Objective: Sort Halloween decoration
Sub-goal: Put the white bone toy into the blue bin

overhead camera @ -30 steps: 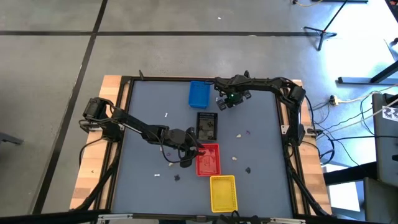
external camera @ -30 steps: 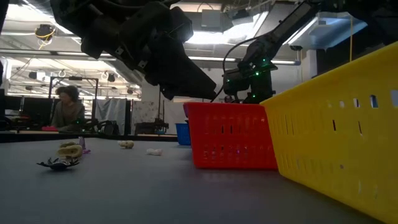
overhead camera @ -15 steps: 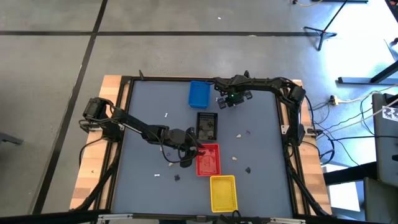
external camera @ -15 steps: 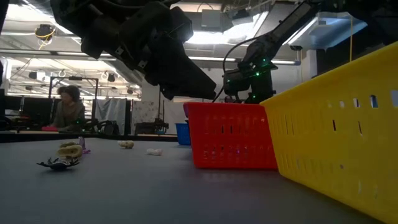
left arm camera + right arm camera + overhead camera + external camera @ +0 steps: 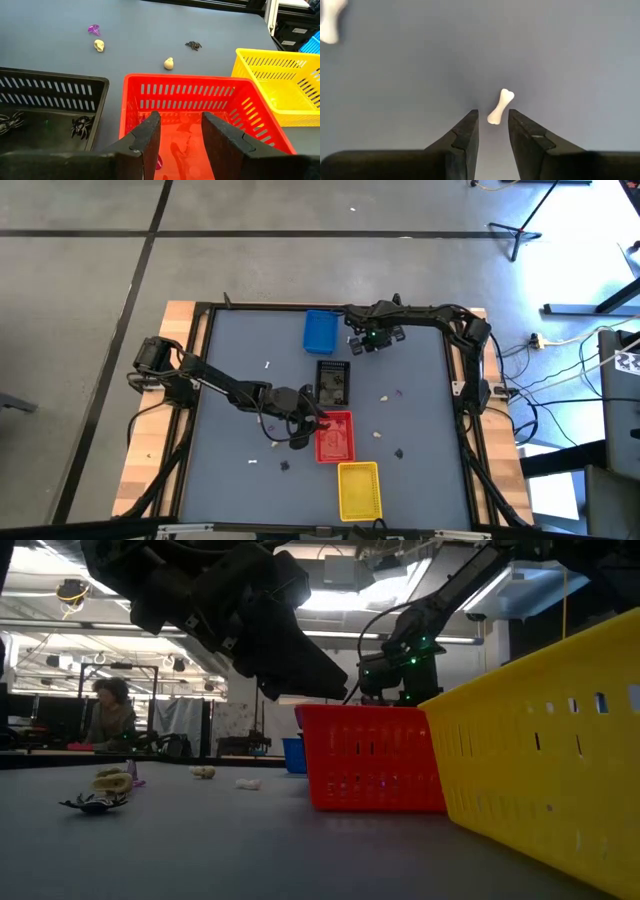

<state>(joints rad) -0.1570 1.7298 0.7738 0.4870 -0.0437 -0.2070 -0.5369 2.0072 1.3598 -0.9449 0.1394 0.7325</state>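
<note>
The tiny white plastic bone (image 5: 500,106) on the grey table (image 5: 570,50) looks light and hard, so the right gripper (image 5: 491,131), its jaws a little open and empty, should pinch its thin middle.

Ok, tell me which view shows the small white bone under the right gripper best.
The right wrist view: the white bone lies on the bare table just ahead of the right gripper, whose fingers stand apart. The high view shows only the gripper over that spot. The low view and left wrist view do not show this bone.
</note>
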